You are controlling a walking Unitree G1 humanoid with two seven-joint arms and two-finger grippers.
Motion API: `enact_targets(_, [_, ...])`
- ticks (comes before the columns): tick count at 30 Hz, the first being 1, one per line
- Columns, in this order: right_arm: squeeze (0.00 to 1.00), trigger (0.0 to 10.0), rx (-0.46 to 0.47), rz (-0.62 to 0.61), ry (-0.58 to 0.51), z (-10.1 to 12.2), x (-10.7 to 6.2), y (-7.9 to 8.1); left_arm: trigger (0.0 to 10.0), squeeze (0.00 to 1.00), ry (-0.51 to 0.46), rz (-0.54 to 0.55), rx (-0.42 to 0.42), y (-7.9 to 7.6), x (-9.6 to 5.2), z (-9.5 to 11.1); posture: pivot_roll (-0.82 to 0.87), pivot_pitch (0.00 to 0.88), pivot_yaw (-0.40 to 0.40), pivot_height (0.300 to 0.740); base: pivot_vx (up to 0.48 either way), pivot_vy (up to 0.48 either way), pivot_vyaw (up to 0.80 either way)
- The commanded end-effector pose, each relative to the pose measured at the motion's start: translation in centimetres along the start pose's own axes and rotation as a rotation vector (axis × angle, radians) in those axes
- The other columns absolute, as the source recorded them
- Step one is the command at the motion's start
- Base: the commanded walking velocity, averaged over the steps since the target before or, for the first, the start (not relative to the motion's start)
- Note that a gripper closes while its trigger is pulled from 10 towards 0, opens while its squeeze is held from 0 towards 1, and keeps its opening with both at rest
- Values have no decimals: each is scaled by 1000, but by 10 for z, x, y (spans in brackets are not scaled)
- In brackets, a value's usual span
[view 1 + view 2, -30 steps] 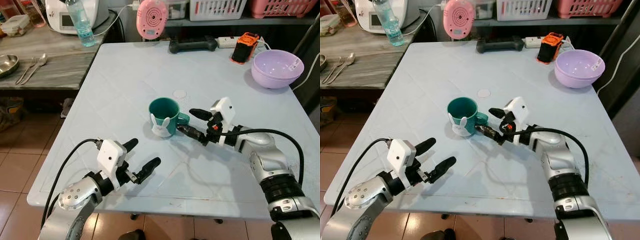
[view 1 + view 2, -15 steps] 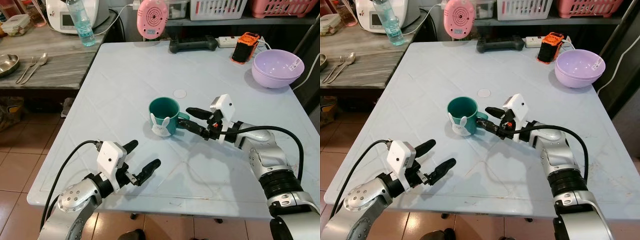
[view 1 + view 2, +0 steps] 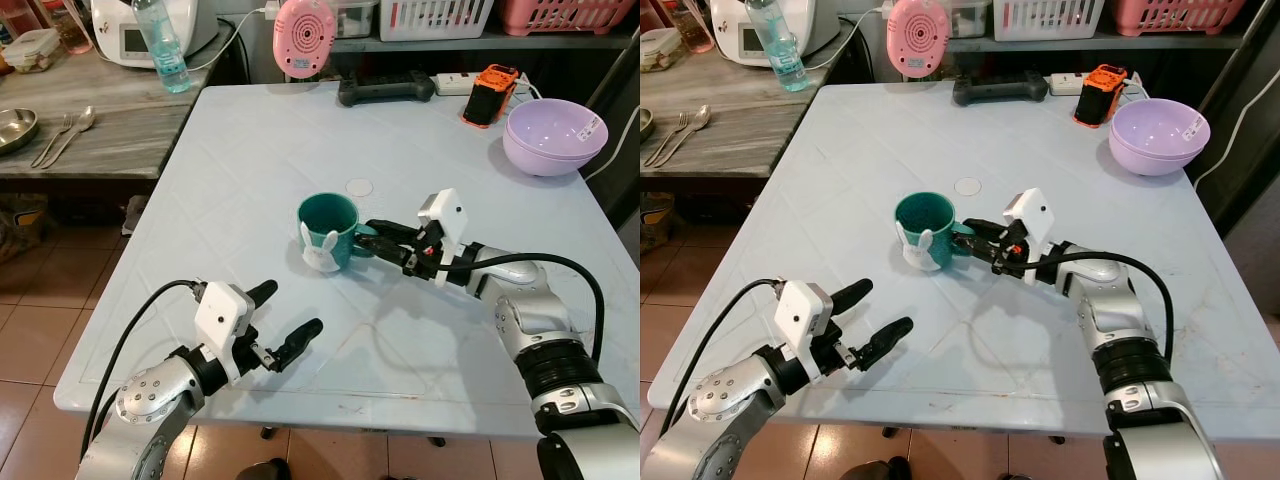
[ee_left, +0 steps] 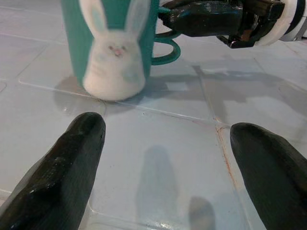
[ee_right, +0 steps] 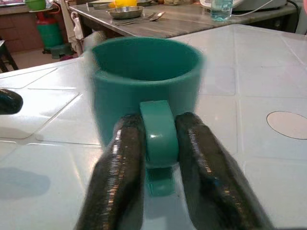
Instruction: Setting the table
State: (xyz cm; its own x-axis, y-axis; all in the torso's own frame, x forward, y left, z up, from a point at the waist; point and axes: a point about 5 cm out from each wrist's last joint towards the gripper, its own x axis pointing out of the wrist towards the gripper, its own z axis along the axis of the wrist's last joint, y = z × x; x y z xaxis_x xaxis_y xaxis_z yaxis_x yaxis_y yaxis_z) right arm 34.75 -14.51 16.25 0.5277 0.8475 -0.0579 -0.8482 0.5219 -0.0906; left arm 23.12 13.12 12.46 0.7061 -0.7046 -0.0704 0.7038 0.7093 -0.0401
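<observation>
Teal mug stands upright, its handle pinched by the right pincer; left pincer spread, holding nothing.

You will find no readable words, numbers or brand names here. One marking is a white rabbit picture on the green mug.
</observation>
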Motion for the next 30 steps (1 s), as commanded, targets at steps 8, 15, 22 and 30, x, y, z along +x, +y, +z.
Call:
enact_targets(8, [0, 0, 3, 20, 0, -3, 2, 3, 10000, 0, 12, 5, 11, 3, 0, -1, 108, 120, 69, 740, 0, 0, 0])
enact_targets(15, [0, 0, -38, -80, -20, 0, 2, -3, 10000, 0, -5, 45, 35, 10, 5, 0, 105, 87, 61, 740, 0, 0, 0])
enact_targets(22, [0, 0, -92, -280, -133, 13, -2, 9, 10000, 0, -92, 204, 63, 30, 14, 10, 72, 44, 35, 740, 0, 0, 0])
enact_targets(30, [0, 0, -97, -513, -192, 15, -16, 26, 10000, 0, -173, 400, -4, 54, 20, 17, 26, 22, 14, 740, 0, 0, 0])
